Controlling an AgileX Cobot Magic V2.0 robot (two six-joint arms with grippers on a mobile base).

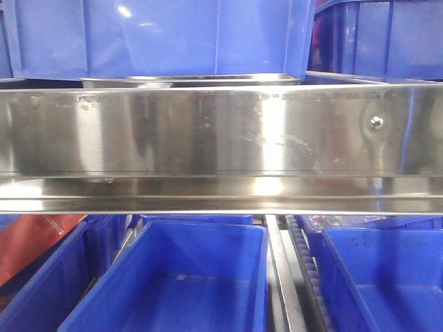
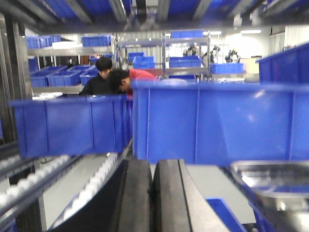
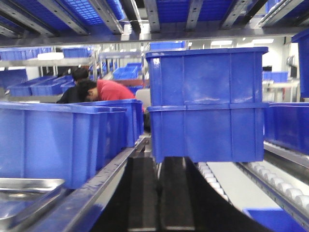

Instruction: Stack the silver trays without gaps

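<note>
1. Where the left wrist view meets its bottom edge, we see the left gripper (image 2: pixel 151 166) in the middle. Its two dark fingers (image 2: pixel 135 193) are drawn almost together, with only a thin slit between them and nothing in it.
2. We find the right gripper (image 3: pixel 160 163) at the bottom middle of its own view. It is just as narrow and holds nothing.
3. We see the silver tray (image 2: pixel 273 186) at the lower right of the left wrist view. It lies to the right of the fingers and apart from them, and the frame edge cuts off its shiny hollow.
4. In the right wrist view, the silver tray (image 3: pixel 26 191) shows at the lower left, just in front of a blue bin (image 3: pixel 53 140) and clear of the fingers.
5. In the front view, the shelf rail (image 1: pixel 208 131) runs across the middle, with a screw (image 1: pixel 376 122) toward its right end.
6. We see the tray's thin rim (image 1: pixel 187 79) just above the rail's top edge, under a blue bin (image 1: pixel 159 34).
7. We cannot tell whether this is one tray or several nested together.
8. Two stacked bins (image 3: pixel 207 106) fill the centre of the right wrist view.
9. Two people (image 2: pixel 125 79) bend over in the upper left background of the left wrist view.
</note>
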